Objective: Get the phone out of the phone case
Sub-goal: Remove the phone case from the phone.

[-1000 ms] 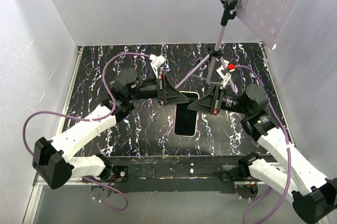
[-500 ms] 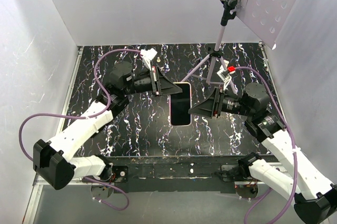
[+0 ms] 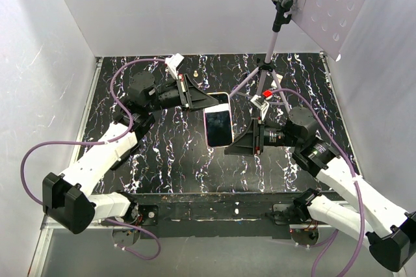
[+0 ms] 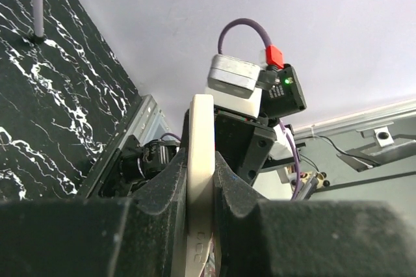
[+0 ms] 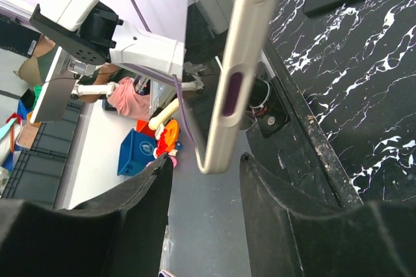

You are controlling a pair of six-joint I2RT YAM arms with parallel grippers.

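Over the black marbled desk [image 3: 162, 160], the top view shows the phone [image 3: 219, 126] in its pale phone case [image 3: 218, 145] aloft, long axis far-to-near, far end clamped by the left end effector [image 3: 214, 101], with the right end effector [image 3: 234, 148] half-open and empty beside the near end; the left wrist view shows the case's edge pinched tight; the right wrist view shows that edge ahead between spread fingers [image 5: 140, 199], untouched.

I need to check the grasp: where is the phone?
Top view: the phone hangs over the table, centre, far end pinched by the left gripper; the right gripper is open at its near end.
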